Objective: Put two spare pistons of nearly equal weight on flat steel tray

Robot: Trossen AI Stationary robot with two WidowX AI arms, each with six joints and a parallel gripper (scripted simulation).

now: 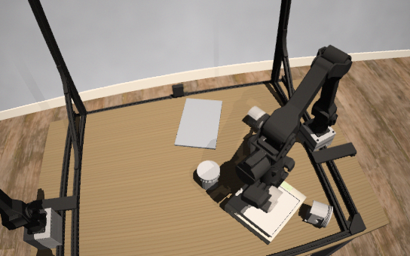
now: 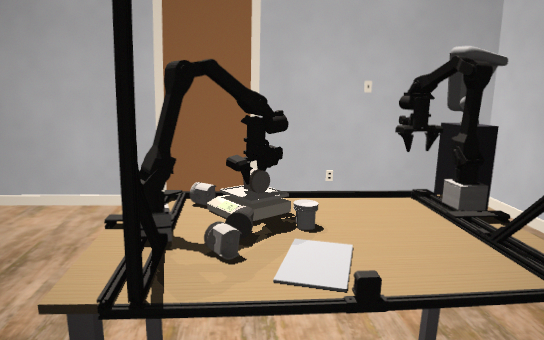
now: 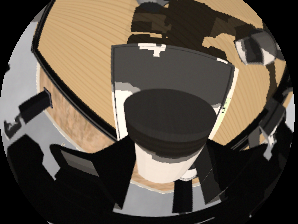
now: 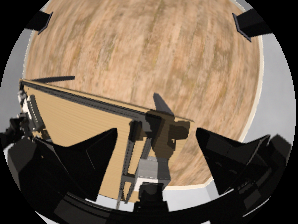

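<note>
Black fingers of the right hand hang open and empty at the left, seen from above, well away from the work; one hand seems enough for now. Farther in, at the far side of the desk, our flat steel tray lies bare, so neither matching piston has been set down on it. An upright piston stands just nearer than the tray, apart from it. Next comes the scale; over its plate our left hand grips a piston on its side, presumably to weigh it. We cannot tell whether it touches the plate. A piston beside the scale is hidden from above by the arm. Another, the far piston, lies right of the tray, and the rightmost piston lies near, probably parked clear for comparison.
</note>
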